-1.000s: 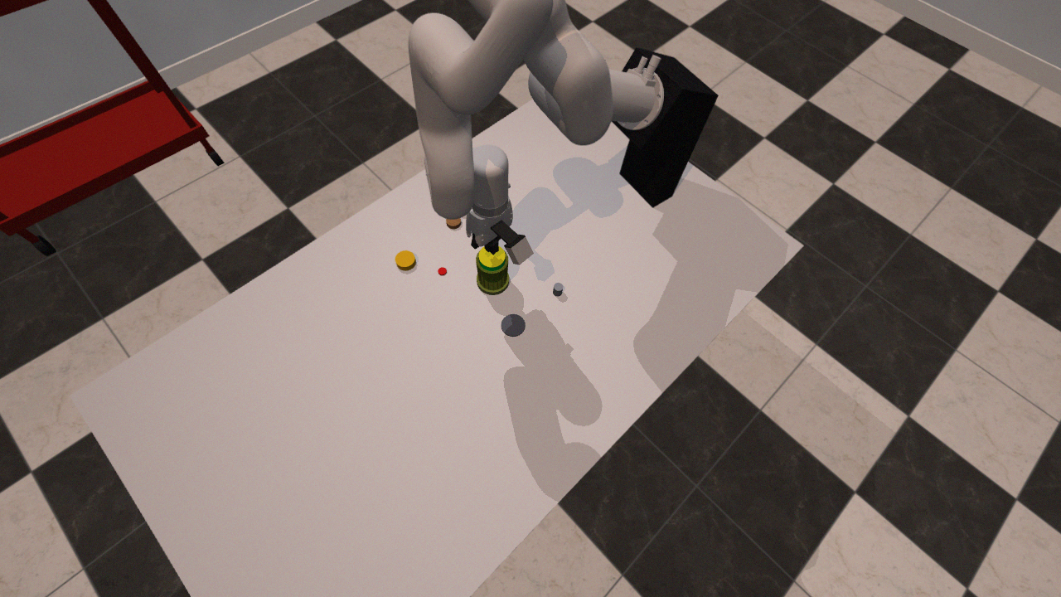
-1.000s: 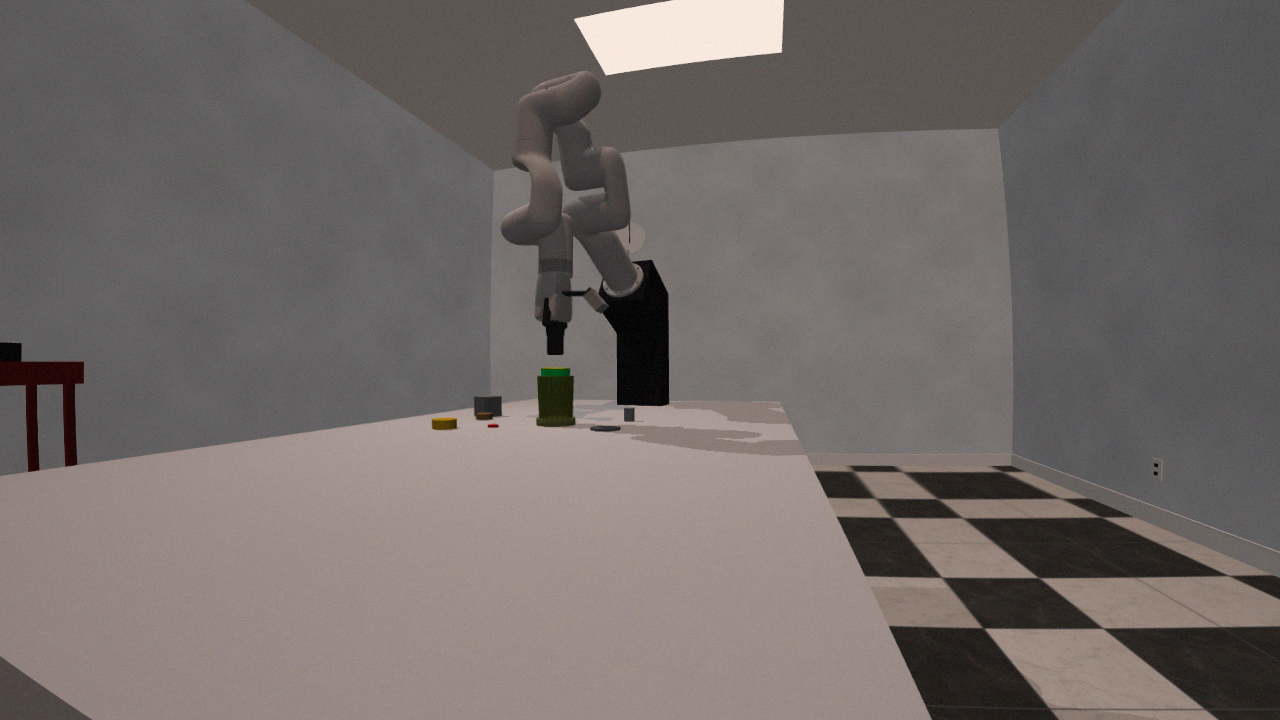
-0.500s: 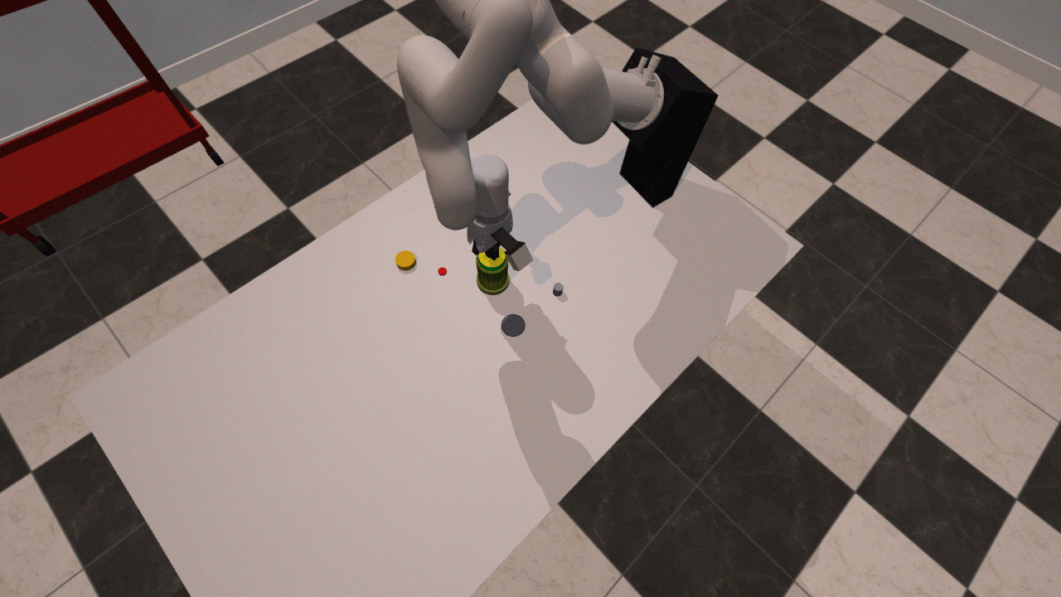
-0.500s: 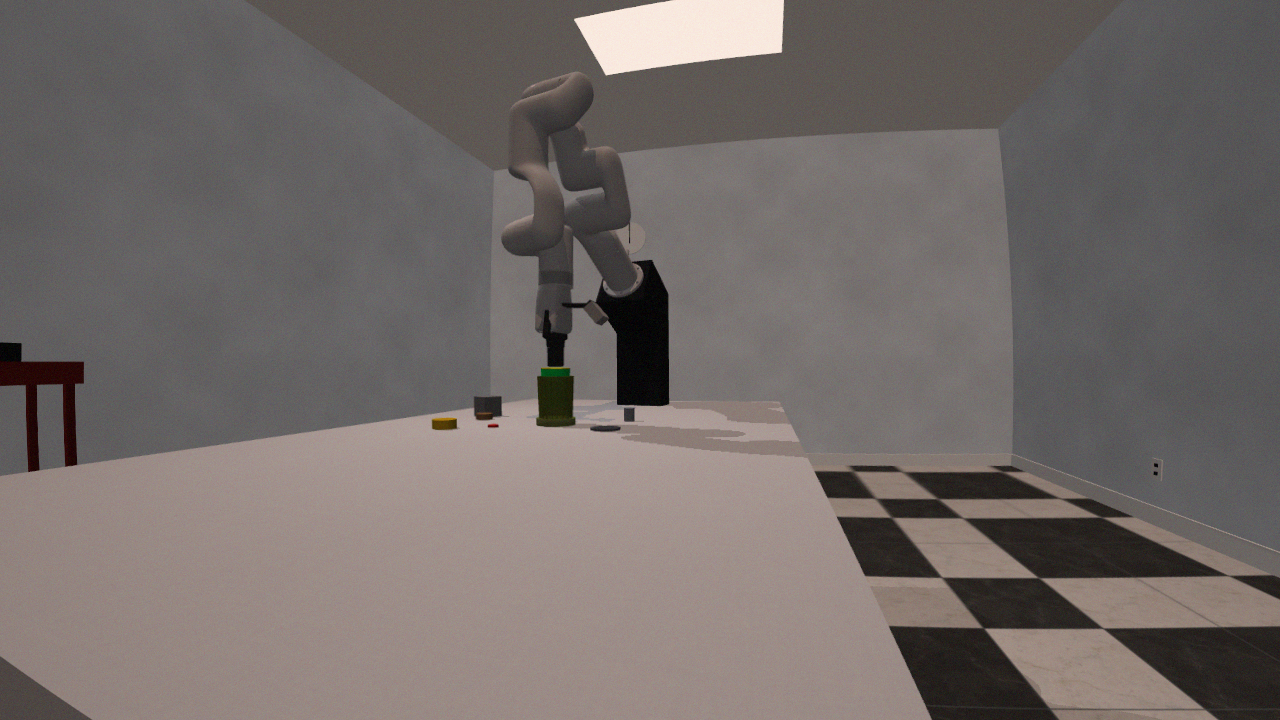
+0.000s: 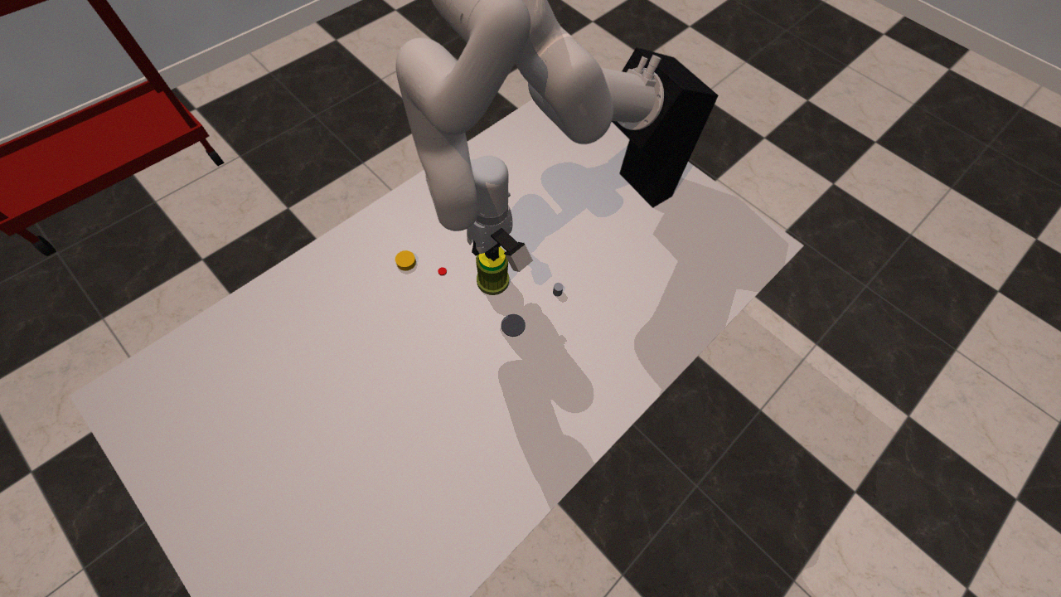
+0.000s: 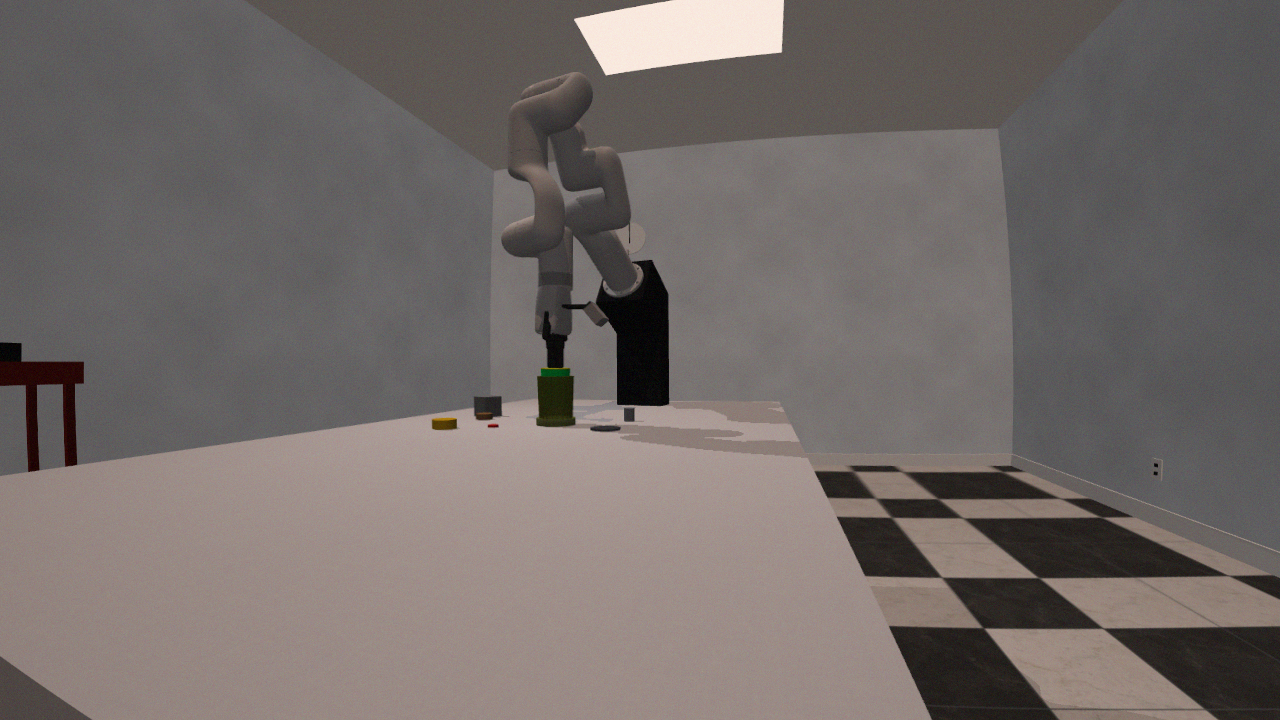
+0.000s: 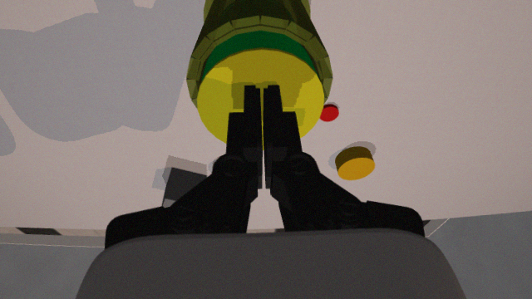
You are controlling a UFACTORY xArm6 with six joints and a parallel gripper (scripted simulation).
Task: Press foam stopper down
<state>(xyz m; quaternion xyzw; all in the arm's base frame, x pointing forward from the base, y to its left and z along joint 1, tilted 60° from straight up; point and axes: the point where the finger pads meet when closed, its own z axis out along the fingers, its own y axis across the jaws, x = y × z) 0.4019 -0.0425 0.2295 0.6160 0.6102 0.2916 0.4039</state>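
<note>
An olive green jar [image 5: 491,277] stands upright on the white mat, also seen in the side view [image 6: 554,400]. A foam stopper with a yellow top [image 7: 261,93] and green side [image 6: 554,372] sticks up a little above the rim. My gripper [image 7: 261,108] [image 6: 554,358] is shut and empty, pointing straight down, with its fingertips at or just above the stopper's top. I cannot tell from these views whether they touch it. In the overhead view the gripper [image 5: 495,250] covers only part of the stopper.
On the mat lie a yellow disc [image 5: 404,259], a small red dot [image 5: 442,271], a dark grey disc [image 5: 512,324], a small grey cylinder [image 5: 558,288] and a grey block [image 7: 180,183]. The arm's black base [image 5: 664,133] stands behind. A red cart [image 5: 81,141] is far left.
</note>
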